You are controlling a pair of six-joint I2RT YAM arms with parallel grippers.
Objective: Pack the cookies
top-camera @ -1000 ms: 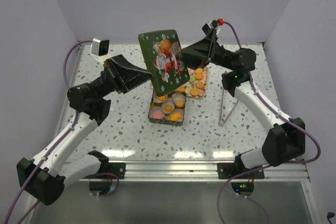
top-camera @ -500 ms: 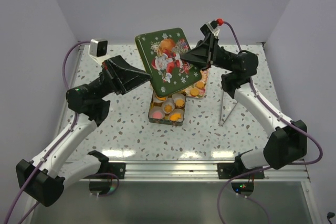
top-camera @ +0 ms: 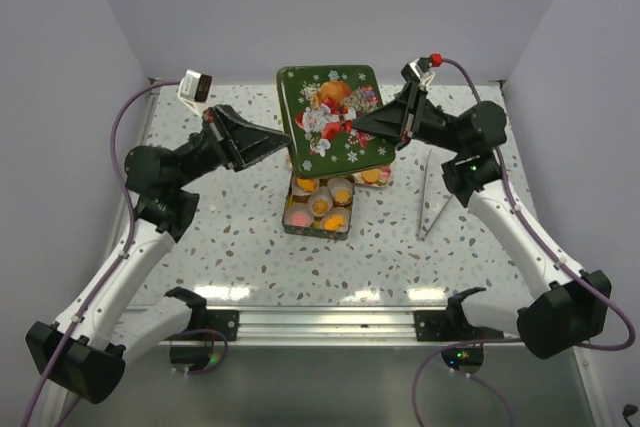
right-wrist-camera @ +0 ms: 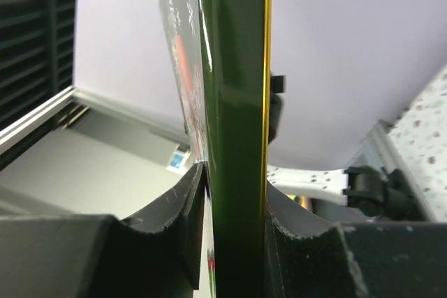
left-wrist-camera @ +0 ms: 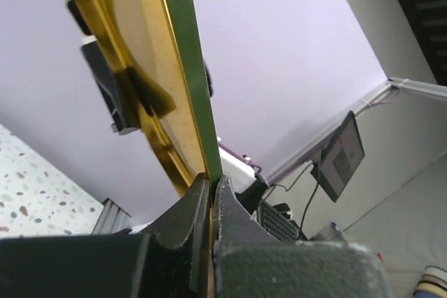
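We see the left gripper [top-camera: 283, 137] and right gripper [top-camera: 352, 123] each pinching opposite rims of the glossy green lid [top-camera: 332, 115], upper centre; round orange cookies [top-camera: 321, 205] lie beneath in the rectangular tin [top-camera: 300, 232], speckled table [top-camera: 230, 247] around.

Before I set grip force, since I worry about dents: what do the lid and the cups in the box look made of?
The lid is likely thin painted metal: glossy green print outside, mirror-like gold inside. The cups are probably paper: white, pleated, matte.
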